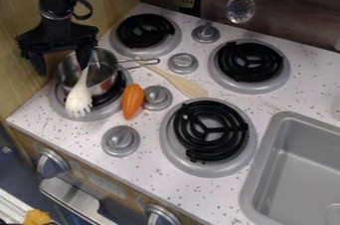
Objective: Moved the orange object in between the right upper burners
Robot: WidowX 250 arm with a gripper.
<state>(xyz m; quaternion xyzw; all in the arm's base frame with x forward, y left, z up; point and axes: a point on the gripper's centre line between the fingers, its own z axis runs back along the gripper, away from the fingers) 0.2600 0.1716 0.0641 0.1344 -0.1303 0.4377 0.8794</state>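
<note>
A shiny silver metal saucepan (105, 80) sits on the black-coiled lower left burner (63, 110), its wire handle pointing to about three o'clock. A white, prong-ended serving spoon (79, 97) leans across the pan's near rim with its prongs toward six o'clock. Taken from the orange, smooth, tapered, carrot-shaped object (132, 100), a round grey plastic knob (158, 98) is just beside it at three o'clock, a flat pale wooden spatula (185, 85) lies at two, and another grey knob (121, 141) stands near six. Farther off are the upper right burner (249, 62) at two and the grey sink (268, 148) at four. The black pincer (61, 61) hangs over the pan's ten o'clock side, its two fingers spread well apart. The orange object lies at four o'clock from it, at the lower left burner's right edge, with the pan and spoon in between.
</note>
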